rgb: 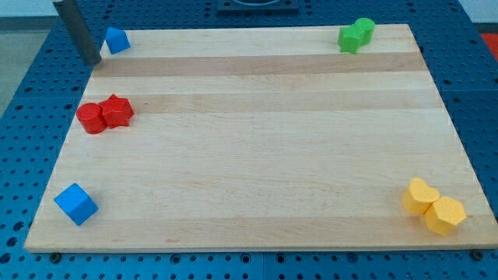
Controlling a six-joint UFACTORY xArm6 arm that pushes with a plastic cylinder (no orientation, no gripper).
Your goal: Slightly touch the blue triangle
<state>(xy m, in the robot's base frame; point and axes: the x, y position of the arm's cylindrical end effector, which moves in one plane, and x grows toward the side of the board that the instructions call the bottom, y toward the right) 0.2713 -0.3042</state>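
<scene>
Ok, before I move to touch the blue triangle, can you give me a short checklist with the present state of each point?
1. My tip shows in the view: ok, at the top left corner.
2. Blue triangle found: ok, at the board's top left corner.
3. Tip close to the triangle: ok, just to its left and a little lower.
4. Tip already touching it: not ok, a small gap shows.
5. Way between them free: ok; the red blocks lie lower.
6. Blue cube not confused: ok, at bottom left.
</scene>
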